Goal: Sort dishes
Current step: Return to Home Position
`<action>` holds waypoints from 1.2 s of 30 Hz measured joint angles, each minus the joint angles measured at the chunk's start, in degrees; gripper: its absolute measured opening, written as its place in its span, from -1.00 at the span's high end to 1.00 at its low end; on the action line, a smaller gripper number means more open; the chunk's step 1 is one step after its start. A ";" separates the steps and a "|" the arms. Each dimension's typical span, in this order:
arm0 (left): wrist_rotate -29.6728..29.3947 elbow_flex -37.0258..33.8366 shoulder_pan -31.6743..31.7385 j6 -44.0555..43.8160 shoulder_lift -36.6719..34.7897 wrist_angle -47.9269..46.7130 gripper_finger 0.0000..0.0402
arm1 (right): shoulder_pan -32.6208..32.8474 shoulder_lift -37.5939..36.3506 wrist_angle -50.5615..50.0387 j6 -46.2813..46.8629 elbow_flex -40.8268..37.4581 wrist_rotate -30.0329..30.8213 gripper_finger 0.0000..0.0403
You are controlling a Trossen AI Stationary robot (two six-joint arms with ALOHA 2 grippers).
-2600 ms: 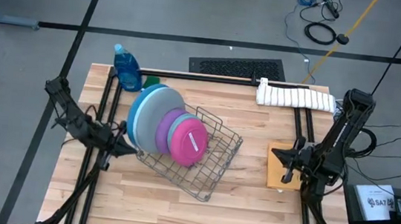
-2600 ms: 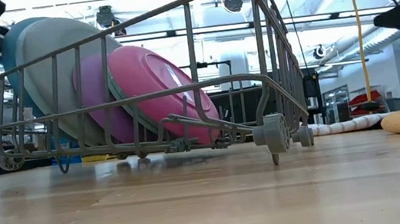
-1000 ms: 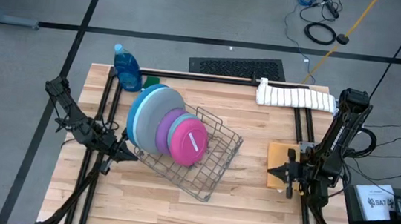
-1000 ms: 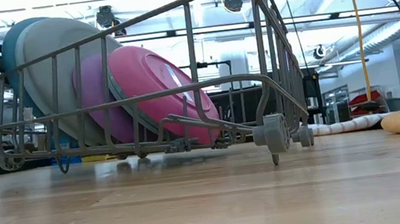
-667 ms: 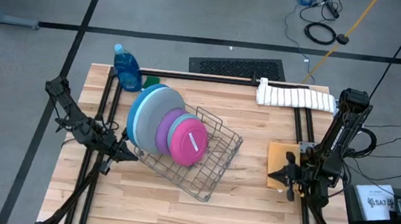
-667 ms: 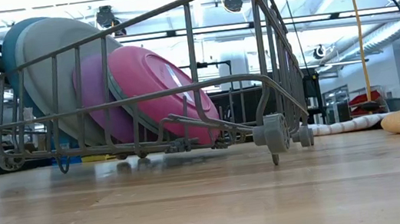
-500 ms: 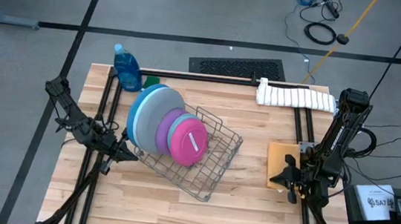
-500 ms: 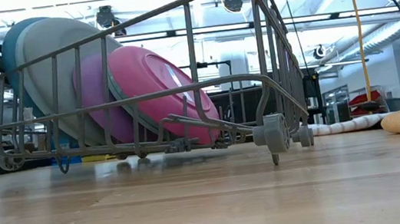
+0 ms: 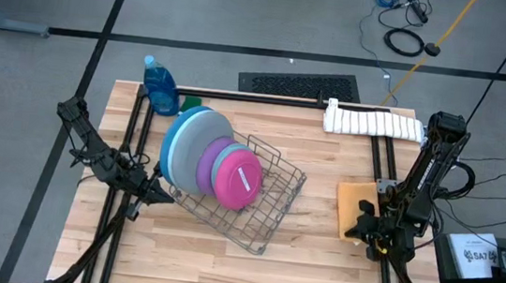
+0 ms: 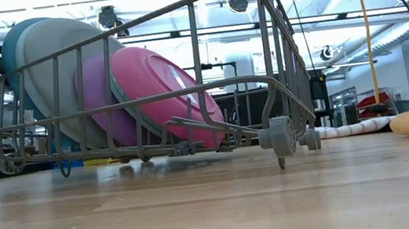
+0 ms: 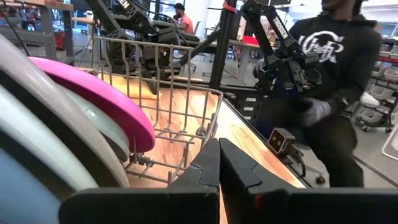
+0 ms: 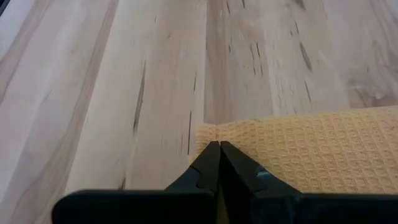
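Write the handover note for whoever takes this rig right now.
Left hand: shut, empty, by the rack's plate end.
Right hand: shut, empty, over the yellow cloth's edge.
Blue plate, grey plate, purple plate, teal plate and pink plate stand on edge in the rack; every plate in view is racked.
Left, it seems: park both arms.

Plates [image 9: 194,142] are matte plastic, rack [image 9: 271,215] bare metal wire, table [image 9: 309,253] smooth wood.
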 joint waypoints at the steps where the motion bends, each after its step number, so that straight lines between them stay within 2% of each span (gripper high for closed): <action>1: 0.00 0.00 0.00 0.01 0.00 0.01 1.00 | 0.00 0.00 -0.01 0.00 0.00 -0.02 0.97; 28: 0.00 -0.02 0.00 -0.02 0.00 -0.01 1.00 | 0.00 0.00 -0.06 -0.11 0.00 -0.31 0.97; 36: 0.00 -0.02 0.00 0.00 0.00 -0.01 1.00 | 0.00 0.02 -0.18 -4.44 -0.07 1.95 0.97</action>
